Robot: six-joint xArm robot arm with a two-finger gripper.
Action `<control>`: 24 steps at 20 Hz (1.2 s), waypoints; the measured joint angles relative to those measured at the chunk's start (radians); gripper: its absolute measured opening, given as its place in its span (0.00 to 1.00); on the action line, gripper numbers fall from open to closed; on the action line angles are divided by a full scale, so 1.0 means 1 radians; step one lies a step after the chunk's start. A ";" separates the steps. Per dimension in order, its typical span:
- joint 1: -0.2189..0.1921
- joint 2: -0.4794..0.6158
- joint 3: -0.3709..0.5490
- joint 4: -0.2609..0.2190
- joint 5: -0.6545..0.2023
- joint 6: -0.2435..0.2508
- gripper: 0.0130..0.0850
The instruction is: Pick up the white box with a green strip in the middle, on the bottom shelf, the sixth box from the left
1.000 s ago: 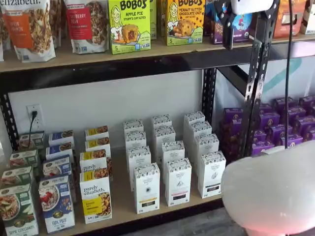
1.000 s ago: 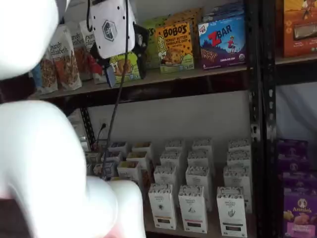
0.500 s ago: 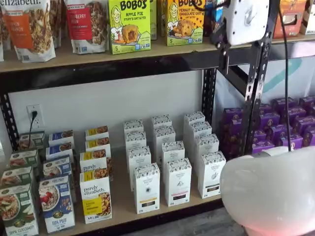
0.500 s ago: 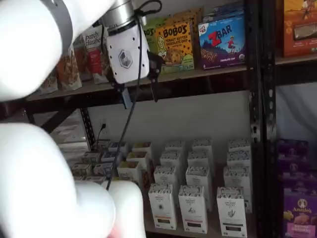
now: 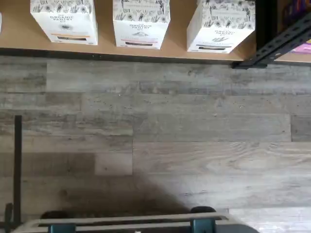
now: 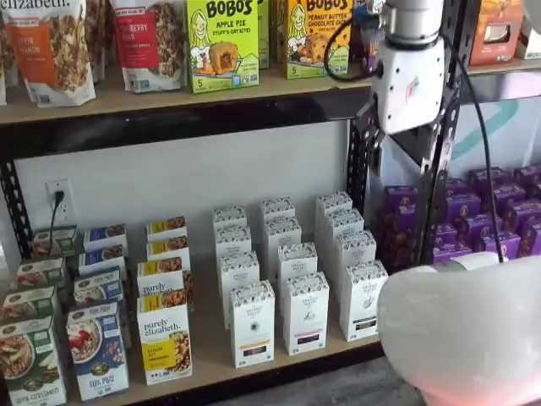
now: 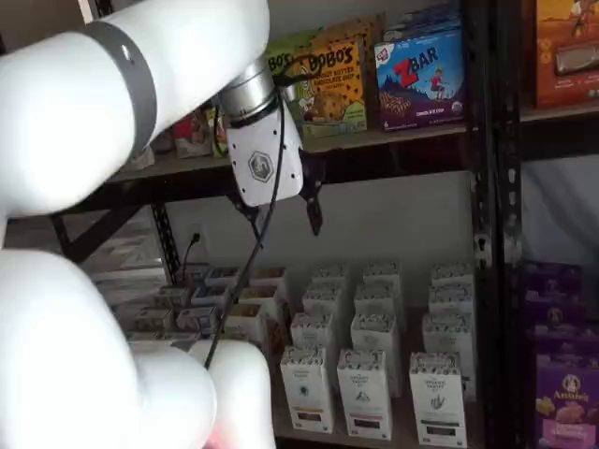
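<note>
White tea cartons stand fronts outward along the bottom shelf [image 6: 211, 342], the white box [image 6: 363, 298] rightmost, easily reached by the high, spread-jawed gripper [image 7: 281, 213].

Bobo's boxes [image 6: 221, 42] and granola bags [image 6: 51, 46] on the upper board; purple cartons [image 6: 499, 211] alongside.

Count, bottom shelf: twelve tall white speckled-top cartons [image 6: 252, 323] in three columns of four. Three of these front cartons [image 5: 141, 22] appear in the wrist view. Upper shelf: one green and one yellow Bobo's box in front.
</note>
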 joint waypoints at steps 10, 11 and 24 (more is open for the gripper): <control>-0.057 0.013 0.201 0.048 -0.300 -0.040 1.00; -0.054 0.024 0.218 0.045 -0.326 -0.035 1.00; -0.041 0.261 0.308 0.003 -0.621 0.019 1.00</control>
